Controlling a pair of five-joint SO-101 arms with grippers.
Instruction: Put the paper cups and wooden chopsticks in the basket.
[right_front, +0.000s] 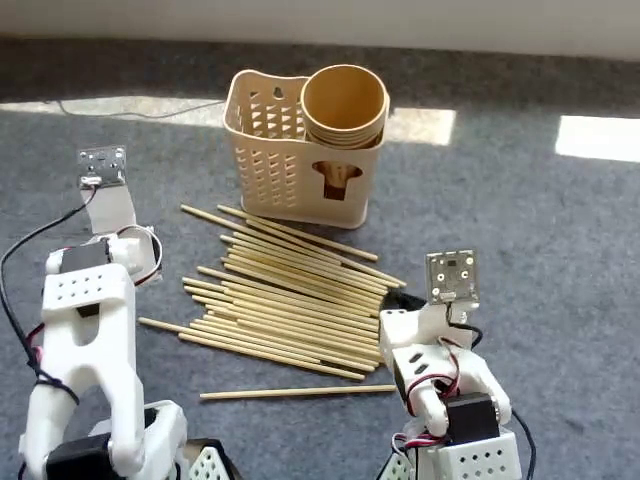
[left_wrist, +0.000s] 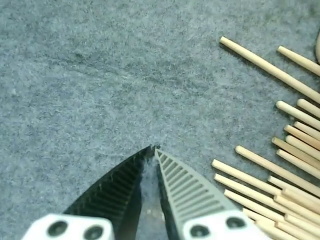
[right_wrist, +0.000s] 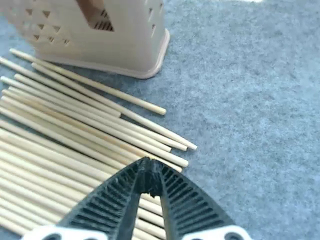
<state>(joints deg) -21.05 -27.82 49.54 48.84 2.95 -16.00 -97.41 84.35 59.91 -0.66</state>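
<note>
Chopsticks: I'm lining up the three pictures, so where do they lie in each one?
High view: chopsticks in the middle, before the basket, between the arms.
Left wrist view: chopsticks end beside the left gripper.
Right wrist view: chopsticks beneath the right gripper, reaching toward the basket.
Shared landmark: grey carpet.

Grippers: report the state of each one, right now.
Left gripper: closed, holding nothing, beside the chopsticks.
Right gripper: closed, holding nothing, above the chopsticks.
</note>
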